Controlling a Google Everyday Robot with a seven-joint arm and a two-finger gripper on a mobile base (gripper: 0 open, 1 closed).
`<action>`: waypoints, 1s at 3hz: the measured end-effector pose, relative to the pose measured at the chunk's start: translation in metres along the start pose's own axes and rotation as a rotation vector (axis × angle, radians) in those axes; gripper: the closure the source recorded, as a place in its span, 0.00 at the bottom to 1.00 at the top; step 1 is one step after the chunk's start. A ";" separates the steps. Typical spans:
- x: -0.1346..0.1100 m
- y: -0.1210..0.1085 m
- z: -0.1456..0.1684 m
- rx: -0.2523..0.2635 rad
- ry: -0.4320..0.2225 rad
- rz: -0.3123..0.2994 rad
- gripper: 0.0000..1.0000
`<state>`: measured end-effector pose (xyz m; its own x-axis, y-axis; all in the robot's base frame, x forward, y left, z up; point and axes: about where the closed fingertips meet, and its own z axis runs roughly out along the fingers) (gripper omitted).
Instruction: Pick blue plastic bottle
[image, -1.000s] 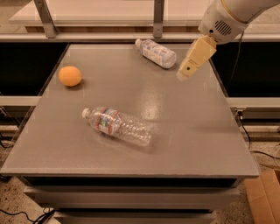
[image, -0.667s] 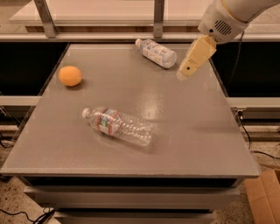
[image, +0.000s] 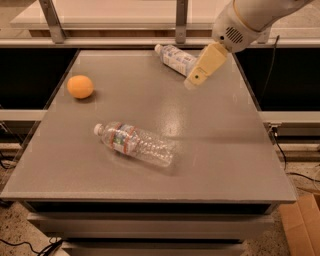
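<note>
The blue plastic bottle (image: 176, 58) lies on its side at the far edge of the grey table (image: 225, 150), white cap pointing left, pale blue-and-white label around its body. My gripper (image: 192, 81) hangs from the white arm at the upper right. Its cream-coloured fingers (image: 206, 64) reach down and left, just right of the bottle and partly in front of its base end, above the table surface.
A longer clear ribbed bottle (image: 135, 143) with a red-and-blue label lies near the table's middle. An orange (image: 80, 86) sits at the left. Metal rail posts (image: 181, 20) stand behind the table. A cardboard box (image: 302, 225) is on the floor at the right.
The gripper has moved a little left and down, closer to the blue plastic bottle. The bottles and the orange have not moved.
</note>
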<state>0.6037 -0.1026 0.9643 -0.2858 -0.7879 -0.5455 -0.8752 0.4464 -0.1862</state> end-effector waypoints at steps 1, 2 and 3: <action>-0.021 -0.008 0.023 0.003 -0.029 0.010 0.00; -0.045 -0.024 0.057 0.032 -0.045 0.053 0.00; -0.053 -0.035 0.079 0.062 -0.043 0.108 0.00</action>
<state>0.6800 -0.0427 0.9354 -0.3584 -0.7155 -0.5997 -0.8142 0.5538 -0.1743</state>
